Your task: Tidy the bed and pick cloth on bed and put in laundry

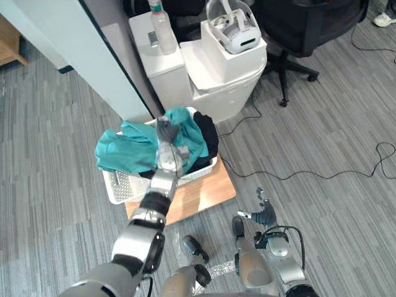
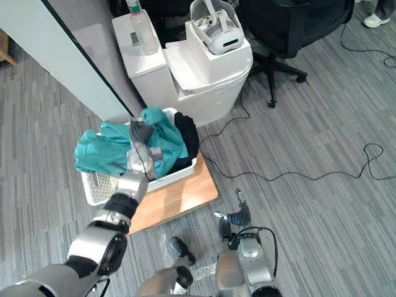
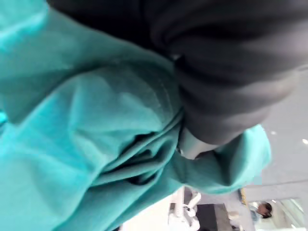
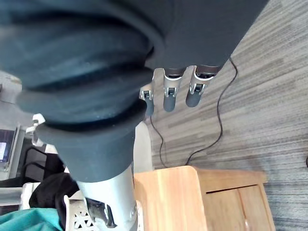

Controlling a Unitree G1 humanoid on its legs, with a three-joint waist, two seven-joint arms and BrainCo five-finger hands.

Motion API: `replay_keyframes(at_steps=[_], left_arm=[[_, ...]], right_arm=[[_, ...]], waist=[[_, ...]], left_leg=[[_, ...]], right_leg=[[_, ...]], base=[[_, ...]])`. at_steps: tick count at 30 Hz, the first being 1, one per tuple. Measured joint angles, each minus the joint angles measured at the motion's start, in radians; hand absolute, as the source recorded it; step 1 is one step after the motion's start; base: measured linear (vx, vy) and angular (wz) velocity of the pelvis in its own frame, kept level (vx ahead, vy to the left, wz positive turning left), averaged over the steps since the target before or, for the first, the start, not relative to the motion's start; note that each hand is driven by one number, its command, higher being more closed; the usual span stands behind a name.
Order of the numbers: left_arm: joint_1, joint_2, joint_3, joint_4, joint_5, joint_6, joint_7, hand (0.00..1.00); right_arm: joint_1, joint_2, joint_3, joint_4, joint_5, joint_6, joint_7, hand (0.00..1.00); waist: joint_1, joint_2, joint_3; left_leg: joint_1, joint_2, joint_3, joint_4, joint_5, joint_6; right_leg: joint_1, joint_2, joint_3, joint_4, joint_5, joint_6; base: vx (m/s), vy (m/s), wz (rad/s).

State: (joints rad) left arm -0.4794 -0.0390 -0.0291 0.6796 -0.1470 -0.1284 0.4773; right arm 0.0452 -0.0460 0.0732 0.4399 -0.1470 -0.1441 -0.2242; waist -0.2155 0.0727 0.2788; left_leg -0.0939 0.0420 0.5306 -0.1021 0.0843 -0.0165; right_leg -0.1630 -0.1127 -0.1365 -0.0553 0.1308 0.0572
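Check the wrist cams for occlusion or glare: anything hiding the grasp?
Left wrist view: teal cloth bunched close to the camera beside the dark cover of the left hand, hiding the grasp; bright background past it, no glare on the cloth. Right wrist view: right hand evenly lit, fingers straight, holding nothing, grey floor beyond without glare.

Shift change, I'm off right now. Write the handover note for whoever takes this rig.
Left hand: over the white laundry basket, pressed into the teal cloth; its fingers are hidden in the folds, so the grip is unclear.
Right hand: low at the robot's side, fingers straight, holding nothing.
Done: teal cloth is at the basket, beside a black cloth lying inside.
Left: part of the teal cloth hangs over the rim; probably release it, tuck it in, then tidy the bed.
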Motion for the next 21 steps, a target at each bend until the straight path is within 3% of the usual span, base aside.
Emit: replay_keyframes(at_steps=[5, 21], left_arm=[[0.170, -0.008, 0.003, -0.087, -0.059, -0.009, -0.023, 0.00], [0.158, 0.105, 0.199, -0.173, -0.088, -0.015, -0.013, 0.00]], right_arm=[[-0.020, -0.006, -0.030, 0.048, 0.020, 0.020, -0.015, 0.00], [0.035, -0.022, -0.078, 0.048, 0.023, 0.036, 0.013, 0.00]], waist=[[0.042, 0.002, 0.001], [0.042, 0.001, 0.001]], left_leg=[[0.017, -0.001, -0.015, 0.000, 0.000, 0.000], [0.021, -0.006, -0.033, 0.000, 0.000, 0.000]], right_leg=[[0.026, -0.002, -0.015, -0.002, -0.002, 0.000], [0.038, -0.007, -0.030, -0.005, -0.001, 0.001]], base=[[0.00, -0.014, 0.10], [0.01, -0.005, 0.02]])
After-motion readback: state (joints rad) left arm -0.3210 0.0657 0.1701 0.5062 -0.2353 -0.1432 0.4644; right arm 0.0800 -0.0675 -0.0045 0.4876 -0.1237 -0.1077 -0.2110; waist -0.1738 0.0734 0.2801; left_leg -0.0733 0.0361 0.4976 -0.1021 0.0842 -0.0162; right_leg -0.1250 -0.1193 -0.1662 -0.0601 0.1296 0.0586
